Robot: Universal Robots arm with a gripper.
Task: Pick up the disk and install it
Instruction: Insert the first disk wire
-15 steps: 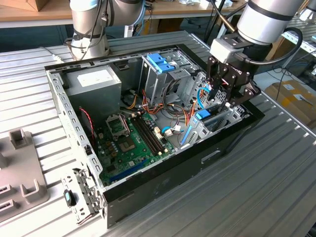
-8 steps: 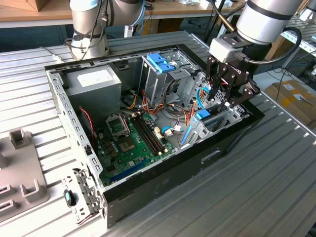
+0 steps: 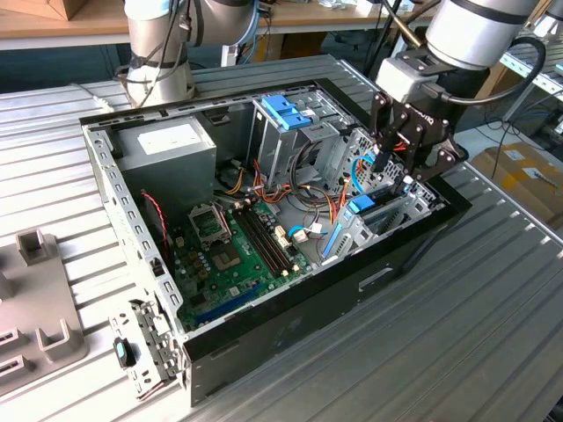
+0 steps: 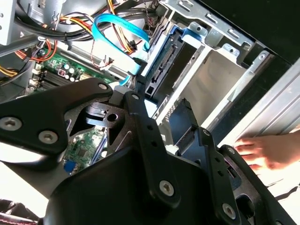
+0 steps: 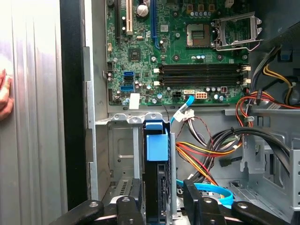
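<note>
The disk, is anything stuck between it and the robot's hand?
Nothing visible. In the first wrist view the disk stands on edge in its slot, right before the hand; the cables lie off to one side.

Blue-railed disk (image 5: 156, 150) stands on edge inside drive bay (image 5: 119, 152)

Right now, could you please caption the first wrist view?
Grey-metal disk in light-blue carrier stands edgewise in the metal drive bay beside green motherboard.

We count one open computer case (image 3: 290, 338), one green board (image 3: 230, 257) in the middle, one grey power box (image 3: 167, 145) at the upper left, one gripper (image 3: 398, 169), one disk (image 5: 156, 150) and one hand (image 4: 269, 150).
</note>
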